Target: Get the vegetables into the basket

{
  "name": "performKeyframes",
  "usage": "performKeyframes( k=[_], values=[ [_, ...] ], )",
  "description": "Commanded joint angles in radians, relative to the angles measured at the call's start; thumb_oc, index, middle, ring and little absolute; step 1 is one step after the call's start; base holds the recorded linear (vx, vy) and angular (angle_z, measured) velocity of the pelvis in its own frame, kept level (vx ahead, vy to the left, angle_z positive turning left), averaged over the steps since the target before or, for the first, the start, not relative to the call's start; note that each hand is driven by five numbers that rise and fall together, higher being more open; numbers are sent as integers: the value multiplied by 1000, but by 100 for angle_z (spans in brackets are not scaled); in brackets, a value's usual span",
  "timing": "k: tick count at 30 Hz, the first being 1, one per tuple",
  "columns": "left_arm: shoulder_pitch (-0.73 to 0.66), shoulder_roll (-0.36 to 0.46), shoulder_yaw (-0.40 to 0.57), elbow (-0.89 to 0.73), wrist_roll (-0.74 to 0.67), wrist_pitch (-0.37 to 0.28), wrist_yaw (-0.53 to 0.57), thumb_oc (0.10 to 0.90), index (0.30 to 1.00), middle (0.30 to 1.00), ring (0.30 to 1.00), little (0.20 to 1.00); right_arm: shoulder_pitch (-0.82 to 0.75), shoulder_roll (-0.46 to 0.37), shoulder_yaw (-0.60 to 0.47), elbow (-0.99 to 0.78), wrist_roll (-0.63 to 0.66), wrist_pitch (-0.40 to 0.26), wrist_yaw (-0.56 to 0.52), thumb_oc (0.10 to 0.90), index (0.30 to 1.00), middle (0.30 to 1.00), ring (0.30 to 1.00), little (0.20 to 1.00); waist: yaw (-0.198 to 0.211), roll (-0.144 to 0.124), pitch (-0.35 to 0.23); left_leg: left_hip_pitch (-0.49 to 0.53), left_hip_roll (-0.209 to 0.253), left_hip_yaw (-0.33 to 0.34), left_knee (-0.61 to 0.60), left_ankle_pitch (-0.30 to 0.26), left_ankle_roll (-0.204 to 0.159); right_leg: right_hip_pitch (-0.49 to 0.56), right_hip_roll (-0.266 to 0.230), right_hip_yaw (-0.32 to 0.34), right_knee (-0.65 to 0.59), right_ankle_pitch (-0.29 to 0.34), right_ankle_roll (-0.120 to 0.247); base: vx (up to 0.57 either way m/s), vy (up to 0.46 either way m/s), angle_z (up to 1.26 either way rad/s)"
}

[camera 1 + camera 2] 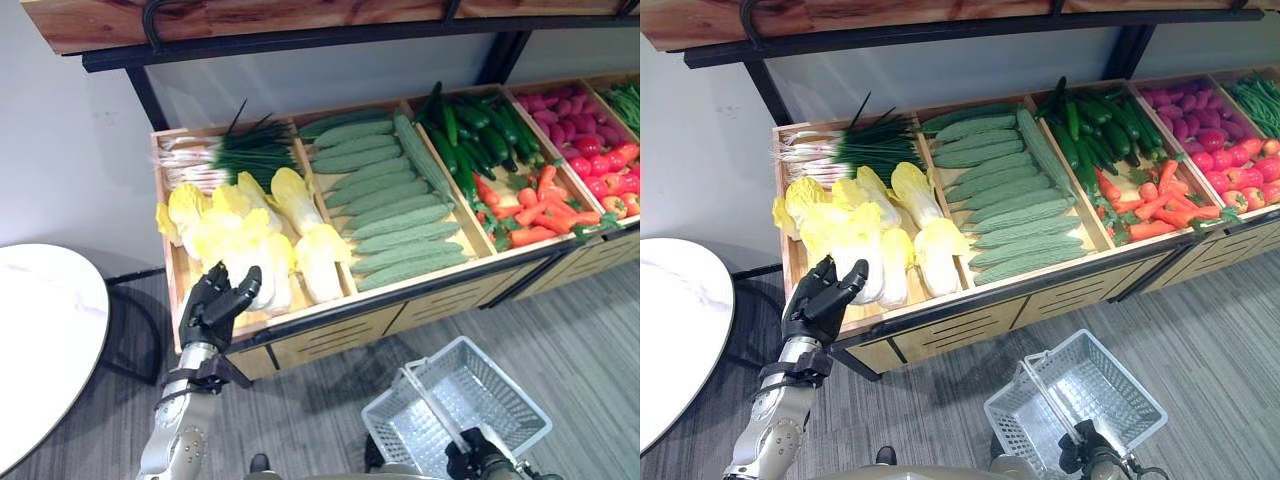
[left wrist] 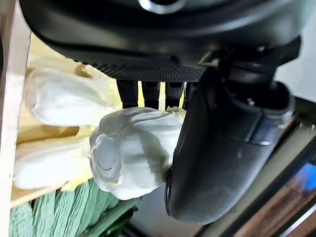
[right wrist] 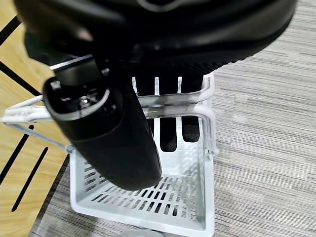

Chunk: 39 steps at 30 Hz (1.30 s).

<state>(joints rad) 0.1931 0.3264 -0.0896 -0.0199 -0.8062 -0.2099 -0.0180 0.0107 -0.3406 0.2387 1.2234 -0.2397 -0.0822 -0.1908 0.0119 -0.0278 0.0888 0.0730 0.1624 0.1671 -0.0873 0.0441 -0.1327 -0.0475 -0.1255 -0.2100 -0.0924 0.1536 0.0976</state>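
Right now my left robot hand [image 1: 215,305] sits at the lower left of the head views, at the front edge of the leftmost crate [image 1: 170,275], among the pale yellow-white napa cabbages [image 1: 255,240]. From the wrist, my fingers [image 2: 148,91] reach over the top of one cabbage [image 2: 133,150] and my thumb [image 2: 222,148] presses along its side, so I have it wrapped, with its cut white base facing the camera. It lies just beside its neighbours in the crate, and I cannot tell whether it is lifted clear of the crate floor. My right robot hand [image 3: 103,131] shows at the bottom right of the head views, fingers curled through the white handle [image 3: 173,106] of the plastic basket [image 1: 455,410], which hangs low over the grey floor [image 1: 580,340] in front of the stand, with nothing in it that I can see. I judge the cabbage to be bulky but light for its size, with a firm white stem end and softer, crinkled leaves toward the tip; the leaves would give or tear under a hard squeeze, and the smooth ribs could slip. Taking it round the thick lower half, near the base, seems safest, and that is roughly where my grasp lies. Further right in the frame lie bitter melons [image 1: 390,200], with scallions [image 1: 230,155] at the back of the cabbage crate, then dark green cucumbers [image 1: 470,135], carrots [image 1: 535,210] and red produce at the upper right. The basket is well apart from the cabbage, so a swing across toward the lower right is called for.
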Motion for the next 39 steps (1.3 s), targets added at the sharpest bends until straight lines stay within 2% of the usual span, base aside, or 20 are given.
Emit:
performKeyframes(
  k=[1, 7, 11, 12, 14, 15, 16, 17, 18, 19, 20, 22, 23, 24, 28, 32, 36, 39],
  values=[
    [-111, 82, 1, -118, 11, -90, -84, 400, 300, 300, 300, 300, -10, -23, -16, -2, -20, -23, 0, 400, 300, 300, 300, 300, 9, -81, 8, -68, -10, -23, 114, -61, 11, 52, -176, -34, 5, 12, 134, -60, 126, 2],
    [-148, 117, -34, -130, 8, -93, -86, 400, 300, 300, 300, 300, 5, -15, -57, -10, 22, -16, -1, 400, 300, 300, 300, 300, -4, -106, 27, -66, -58, -12, 133, -95, 51, 6, -221, 2, 87, 69, 157, -37, 146, -1],
    [-168, 123, -51, -132, 25, -96, -88, 400, 300, 300, 300, 300, 24, -7, -89, -12, 48, -10, -5, 400, 300, 300, 300, 300, -35, -120, 45, -49, -103, 17, 122, -106, 74, -34, -259, 48, 97, 209, 164, -68, 165, -8],
    [-170, 130, -52, -134, 40, -99, -88, 400, 300, 300, 300, 300, 26, -9, -100, -16, 58, -7, -6, 400, 300, 300, 300, 300, -38, -120, 49, -48, -113, 31, 117, -106, 78, -57, -270, 60, 87, 267, 164, -115, 151, -28],
    [-170, 142, -43, -142, 53, -101, -82, 400, 300, 300, 300, 300, 28, -10, -104, -27, 62, -6, -7, 400, 300, 300, 300, 300, -42, -115, 54, -53, -113, 45, 112, -99, 83, -81, -278, 61, 85, 286, 164, -128, 119, -36],
    [-170, 158, -35, -142, 67, -102, -83, 400, 300, 300, 300, 300, 30, -10, -106, -37, 67, -8, -10, 400, 300, 300, 300, 300, -38, -96, 64, -51, -105, 70, 88, -83, 87, -92, -284, 3, 96, 248, 164, -186, 164, -37],
    [-169, 160, -35, -139, 71, -97, -91, 400, 300, 300, 300, 300, 31, -11, -107, -34, 70, -10, -9, 400, 300, 300, 300, 300, -31, -90, 63, -52, -104, 93, 74, -77, 91, -87, -295, -55, 119, 218, 164, -191, 166, -114],
    [-169, 161, -35, -138, 71, -97, -91, 400, 300, 300, 300, 300, 31, -10, -107, -34, 70, -10, -9, 400, 300, 300, 300, 300, -33, -93, 60, -57, -107, 92, 73, -74, 92, -92, -298, -55, 119, 220, 164, -172, 258, -106],
    [-156, 165, -11, -146, 83, -93, -91, 400, 300, 300, 300, 300, 32, -15, -103, -37, 59, -13, -9, 400, 300, 300, 300, 300, -9, -68, 57, -46, -97, 145, 57, -81, 101, -57, -297, -187, 241, 100, 160, -141, 246, -91],
    [-152, 161, -9, -150, 84, -90, -93, 400, 300, 300, 300, 300, 31, -17, -98, -33, 56, -14, -6, 400, 300, 300, 300, 300, -5, -65, 57, -42, -98, 159, 56, -83, 105, -50, -295, -197, 270, 73, 154, -224, 332, -39],
    [-146, 160, 0, -158, 91, -92, -91, 400, 300, 300, 300, 300, 21, -20, -90, -31, 49, -14, -6, 400, 300, 300, 300, 300, 2, -61, 53, -45, -104, 200, 66, -83, 121, -32, -290, -224, 356, 35, 145, -123, 130, -94],
    [-138, 157, 7, -165, 91, -92, -94, 400, 300, 300, 300, 300, 14, -23, -85, -21, 47, -15, -5, 400, 300, 300, 300, 300, 11, -59, 51, -45, -109, 224, 70, -86, 127, -18, -280, -240, 388, 10, 142, -86, 80, -151],
    [-123, 157, 19, -170, 96, -93, -92, 400, 300, 300, 300, 300, 8, -22, -72, -26, 44, -18, -3, 400, 300, 300, 300, 300, 20, -60, 44, -47, -109, 260, 68, -75, 126, 3, -251, -257, 383, -15, 139, -86, -63, -125],
    [-111, 160, 41, -167, 103, -95, -90, 400, 300, 300, 300, 300, 3, -22, -56, -22, 36, -17, -1, 400, 300, 300, 300, 300, 34, -58, 34, -46, -99, 311, 59, -61, 114, 39, -231, -306, 293, -48, 129, -58, -176, -116],
    [-101, 152, 50, -164, 101, -97, -90, 400, 300, 300, 300, 300, 11, -32, -64, -17, 32, -13, -4, 400, 300, 300, 300, 300, 24, -44, 29, -50, -60, 343, 79, -42, 85, 67, -190, -316, 208, -95, 103, -8, -166, -65],
    [-105, 138, 47, -162, 91, -98, -90, 400, 300, 300, 300, 300, 16, -45, -90, -1, 45, -9, -14, 400, 300, 300, 300, 300, 11, -34, 34, -50, -26, 365, 83, -16, 57, 86, -154, -314, 152, -106, 89, -13, -207, -34],
    [-119, 127, 34, -154, 76, -100, -88, 400, 300, 300, 300, 300, 29, -79, -133, 17, 78, -7, -37, 400, 300, 300, 300, 300, -26, 3, 46, -54, 40, 380, 69, 59, 0, 90, -82, -273, 91, -131, 58, -20, -298, -31],
    [-131, 117, 19, -146, 78, -98, -86, 400, 300, 300, 300, 300, 28, -93, -146, 27, 93, -6, -45, 400, 300, 300, 300, 300, -34, 22, 56, -56, 64, 380, 74, 82, -18, 90, -58, -266, 87, -145, 42, -21, -187, -25]
  ],
)
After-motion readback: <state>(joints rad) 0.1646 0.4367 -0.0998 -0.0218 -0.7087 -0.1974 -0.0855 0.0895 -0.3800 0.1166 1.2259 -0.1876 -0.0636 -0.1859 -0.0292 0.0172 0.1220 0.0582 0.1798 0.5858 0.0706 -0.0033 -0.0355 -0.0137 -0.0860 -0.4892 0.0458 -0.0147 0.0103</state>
